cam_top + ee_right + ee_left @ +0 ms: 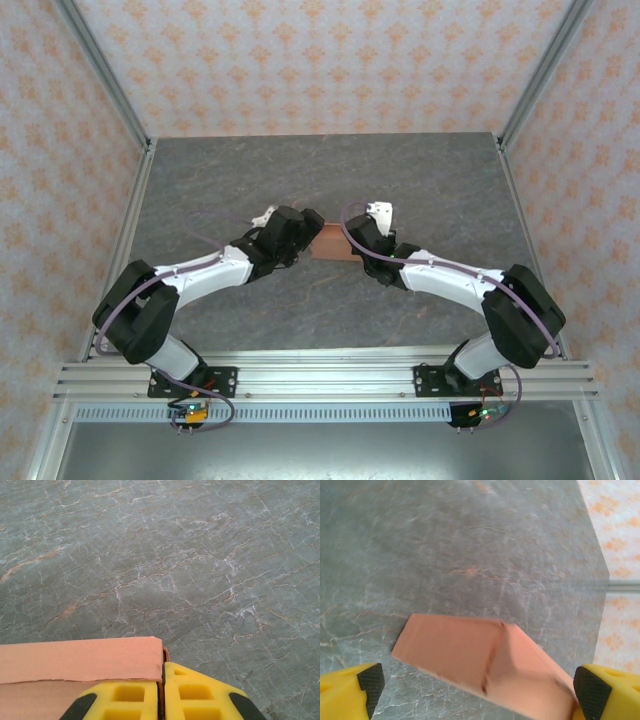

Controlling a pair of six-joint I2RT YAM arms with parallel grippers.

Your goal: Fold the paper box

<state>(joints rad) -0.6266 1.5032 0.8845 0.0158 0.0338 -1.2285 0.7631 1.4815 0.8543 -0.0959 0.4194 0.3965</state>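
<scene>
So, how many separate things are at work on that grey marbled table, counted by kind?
Yellow-fingered robot grippers: 2 (left gripper, right gripper)
Salmon-orange thin-card paper box: 1
Total: 3

No legible text, label, brand, number or sign on any surface in the 3 views.

A grey table (marbled, pale and rusty veins) fills the frame's centre, reaching the upper patterned wall
</scene>
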